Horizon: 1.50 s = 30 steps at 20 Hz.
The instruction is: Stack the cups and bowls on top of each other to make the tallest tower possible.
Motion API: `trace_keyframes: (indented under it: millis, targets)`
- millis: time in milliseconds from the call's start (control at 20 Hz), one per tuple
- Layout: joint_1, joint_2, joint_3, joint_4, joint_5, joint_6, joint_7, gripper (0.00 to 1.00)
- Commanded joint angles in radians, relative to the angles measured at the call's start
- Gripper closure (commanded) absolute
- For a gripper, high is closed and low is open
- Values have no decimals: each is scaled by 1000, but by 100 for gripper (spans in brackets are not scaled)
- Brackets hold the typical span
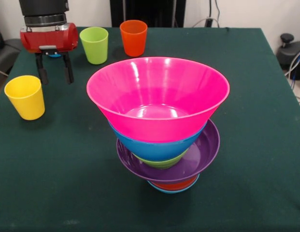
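Observation:
The tower stands near the table's front middle: a large pink bowl (158, 96) on top, a deep blue bowl (157, 147) under it, a green bowl (161, 163), a wide purple bowl (198, 157), then orange (175, 185) and light-blue (173, 190) bowls lowest. Three cups stand upright on the table: yellow (25, 97) at left, lime green (94, 45) and orange (133, 37) at the back. My gripper (55, 73) hangs open and empty at the back left, between the yellow and lime green cups, touching neither.
The green cloth table (256, 145) fills the view. A dark object (290, 50) sits off the table at right. Cables hang at the back.

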Motion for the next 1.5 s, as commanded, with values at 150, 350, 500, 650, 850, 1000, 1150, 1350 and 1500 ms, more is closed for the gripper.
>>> trace_keyframes:
  millis: [150, 350, 500, 650, 850, 1000, 1150, 1350, 1500]
  targets:
    - [107, -1, -72, -97, -154, 263, -176, 0]
    - [117, 12, -65, -105, -171, 269, -140, 0]
    - [130, 27, -71, -104, -188, 257, -96, 0]
    - [134, 43, -74, -97, -206, 230, -69, 0]
    - [131, 46, -73, -103, -215, 233, -73, 0]
    - [118, 24, -56, -100, -209, 266, -93, 0]
    - [108, -11, -39, -86, -192, 302, -109, 0]
    - [86, -59, -12, -62, -162, 349, -136, 0]
    - [76, -73, 5, -66, -150, 386, -155, 0]
